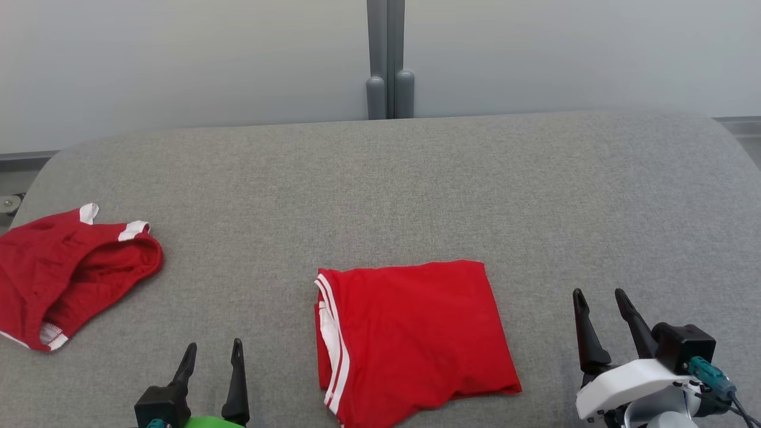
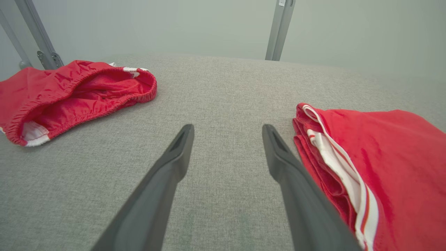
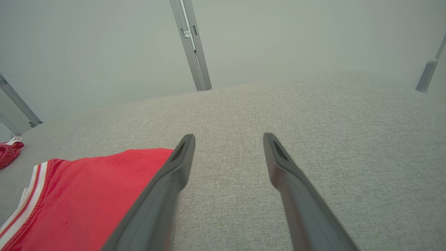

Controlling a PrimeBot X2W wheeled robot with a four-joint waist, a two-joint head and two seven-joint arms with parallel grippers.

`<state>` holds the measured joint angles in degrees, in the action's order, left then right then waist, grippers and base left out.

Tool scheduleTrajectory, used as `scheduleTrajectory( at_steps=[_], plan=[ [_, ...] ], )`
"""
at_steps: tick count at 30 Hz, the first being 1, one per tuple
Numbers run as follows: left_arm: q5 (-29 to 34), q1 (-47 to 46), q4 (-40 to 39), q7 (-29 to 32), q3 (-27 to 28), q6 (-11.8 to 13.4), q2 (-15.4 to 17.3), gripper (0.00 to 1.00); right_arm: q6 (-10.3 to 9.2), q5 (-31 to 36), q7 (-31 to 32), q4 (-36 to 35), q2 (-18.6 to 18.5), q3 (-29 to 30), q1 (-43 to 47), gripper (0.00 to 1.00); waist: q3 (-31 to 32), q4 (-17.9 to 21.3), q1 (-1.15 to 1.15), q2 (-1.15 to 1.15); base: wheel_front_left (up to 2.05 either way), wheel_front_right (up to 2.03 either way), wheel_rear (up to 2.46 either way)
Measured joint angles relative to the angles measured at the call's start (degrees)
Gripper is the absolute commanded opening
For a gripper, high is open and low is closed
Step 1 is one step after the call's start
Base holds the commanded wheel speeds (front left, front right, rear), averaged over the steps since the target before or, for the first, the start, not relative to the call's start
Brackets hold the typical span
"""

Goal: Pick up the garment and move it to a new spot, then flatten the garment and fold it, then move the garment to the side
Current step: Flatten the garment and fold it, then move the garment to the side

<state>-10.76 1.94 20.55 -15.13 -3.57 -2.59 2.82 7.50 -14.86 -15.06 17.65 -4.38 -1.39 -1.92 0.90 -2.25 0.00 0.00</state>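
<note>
Folded garment, between left gripper and right gripper (touching neither)

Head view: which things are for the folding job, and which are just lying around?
For the job: folded red cloth garment with white side stripes; open left gripper; open right gripper.
Just lying about, probably: crumpled red shorts with white trim, off to the left; grey fabric tabletop; grey metal post.

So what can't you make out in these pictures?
Folded red garment: near edge cut off by the head view's bottom edge; its lower layers are hidden under its top layer.
Crumpled red garment: left part cut off by the head view's left edge.
Left gripper: its arm is cut off by that view's bottom edge.
</note>
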Motion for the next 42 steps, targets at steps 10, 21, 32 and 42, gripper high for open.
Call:
scheduleTrajectory(
  at_steps=[10, 21, 32, 42],
  plan=[
    [0.3, 1.0, -0.5, 0.0, 0.4, -0.5, 0.0, 1.00, 0.00, 0.6, 0.0, 0.2, 0.5, -0.5, 0.9, 1.00, 1.6, -0.1, 0.00, 0.00, 0.00, 0.00, 0.00],
    [0.7, 1.8, -1.1, 0.0, 0.5, -0.8, 0.0, 1.00, 0.00, 0.4, 0.0, 0.4, 1.0, -0.7, 1.4, 1.00, 2.0, -0.1, 0.00, 0.00, 0.00, 0.00, 0.00],
    [0.7, 1.7, -1.1, 0.0, -1.1, -1.0, 0.0, 1.00, 0.00, -2.6, 0.0, 6.8, 0.9, -7.3, -0.3, 1.00, 0.0, -1.0, 0.00, 0.00, 0.00, 0.00, 0.00],
    [0.5, -1.3, -1.1, 0.0, -3.6, -1.2, 0.0, 1.00, 0.00, -7.4, 0.0, 14.8, -0.1, -13.4, -8.9, 1.00, -4.3, -2.9, 0.00, 0.00, 0.00, 0.00, 0.00]
  ],
)
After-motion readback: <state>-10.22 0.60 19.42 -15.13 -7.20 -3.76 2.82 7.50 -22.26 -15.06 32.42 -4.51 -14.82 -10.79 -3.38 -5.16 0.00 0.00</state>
